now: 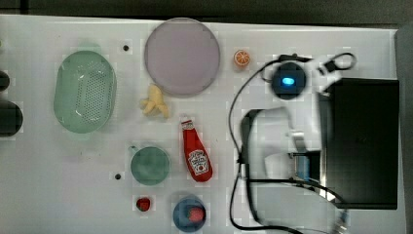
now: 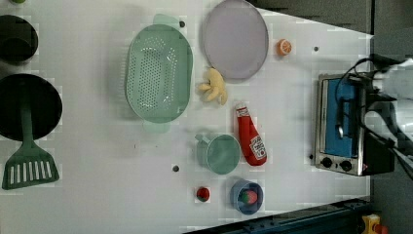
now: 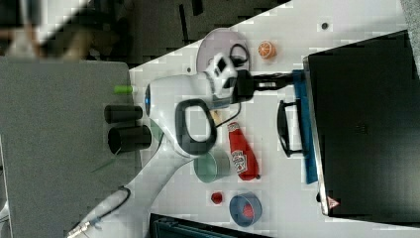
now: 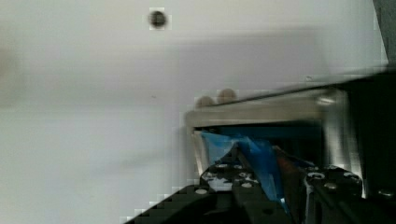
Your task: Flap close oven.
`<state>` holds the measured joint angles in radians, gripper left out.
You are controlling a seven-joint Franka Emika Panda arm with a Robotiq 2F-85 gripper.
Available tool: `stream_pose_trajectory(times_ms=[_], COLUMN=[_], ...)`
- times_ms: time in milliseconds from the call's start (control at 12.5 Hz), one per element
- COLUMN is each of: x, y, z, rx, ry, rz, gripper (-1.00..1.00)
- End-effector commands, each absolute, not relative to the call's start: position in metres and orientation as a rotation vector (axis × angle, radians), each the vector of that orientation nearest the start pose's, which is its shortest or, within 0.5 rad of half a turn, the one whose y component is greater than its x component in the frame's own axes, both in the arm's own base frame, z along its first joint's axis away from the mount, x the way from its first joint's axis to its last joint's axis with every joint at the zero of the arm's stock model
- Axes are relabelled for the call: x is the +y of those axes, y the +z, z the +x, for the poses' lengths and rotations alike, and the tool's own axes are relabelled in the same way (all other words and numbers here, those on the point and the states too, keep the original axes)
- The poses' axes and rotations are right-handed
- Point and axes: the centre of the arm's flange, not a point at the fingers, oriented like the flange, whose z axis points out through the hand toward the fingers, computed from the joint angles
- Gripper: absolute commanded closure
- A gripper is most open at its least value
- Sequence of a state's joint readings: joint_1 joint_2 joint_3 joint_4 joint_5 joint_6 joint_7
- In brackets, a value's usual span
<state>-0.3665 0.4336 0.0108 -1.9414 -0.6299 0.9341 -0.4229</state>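
The oven (image 1: 363, 141) is a big black box at the top view's right, with a silver front frame (image 2: 320, 122) and black knobs in the left view. Its blue flap door (image 3: 303, 144) with a black bar handle (image 3: 283, 126) stands almost upright, close to the oven's front (image 3: 317, 163). My gripper (image 3: 292, 78) reaches the door's free edge from the table side. In the wrist view the gripper (image 4: 268, 175) has one black finger (image 4: 222, 175) on each side of the blue door edge (image 4: 259, 156), shut on it.
In front of the oven lie a ketchup bottle (image 1: 196, 153), a green cup (image 1: 150, 165), a blue bowl (image 1: 189, 213) and a purple plate (image 1: 181, 56). A green colander (image 1: 85, 91) sits further off. Black cables (image 1: 238, 146) loop beside the arm.
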Motion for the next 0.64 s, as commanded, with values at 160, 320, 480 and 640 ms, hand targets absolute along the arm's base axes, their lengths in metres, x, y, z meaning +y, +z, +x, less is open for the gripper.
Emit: stream_pose_trajectory(times_ms=[160,320,480,640], x=[-0.225,-0.236,-0.241,-0.222], y=[0.255,0.258,0.261,0.279], z=[0.592,0.590,0.587,0.590], rx=[0.140,0.164,0.163,0.141], ry=[-0.093,-0.096,-0.072,-0.032], rz=[-3.437,-3.412,-3.408,-3.403], gripper=[0.54,0.47,0.06,-0.39])
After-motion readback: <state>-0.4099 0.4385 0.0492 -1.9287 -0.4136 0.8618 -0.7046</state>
